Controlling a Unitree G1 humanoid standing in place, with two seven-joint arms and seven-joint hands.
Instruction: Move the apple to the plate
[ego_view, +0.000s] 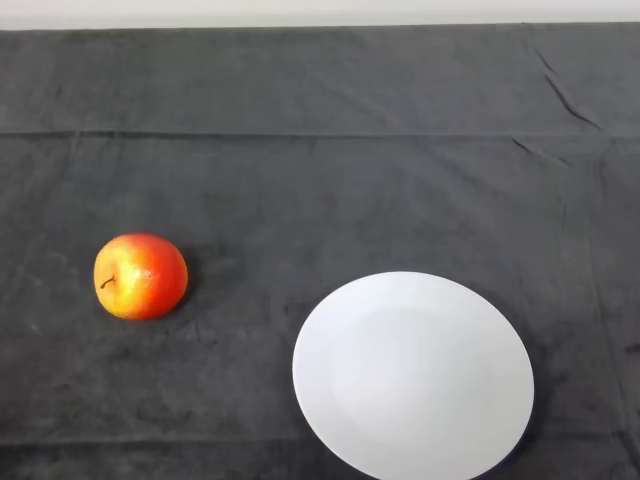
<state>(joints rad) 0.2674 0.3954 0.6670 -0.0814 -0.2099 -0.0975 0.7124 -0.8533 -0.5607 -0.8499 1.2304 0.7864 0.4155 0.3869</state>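
Note:
A red and yellow apple (140, 276) lies on its side on the dark cloth at the left, its stem pointing left. A white round plate (412, 375) rests on the cloth at the lower right, with nothing on it. The apple sits about a plate's radius to the left of the plate's rim, apart from it.
The dark cloth (320, 170) covers the whole table, with a few creases at the far right. The table's far edge runs along the top of the view.

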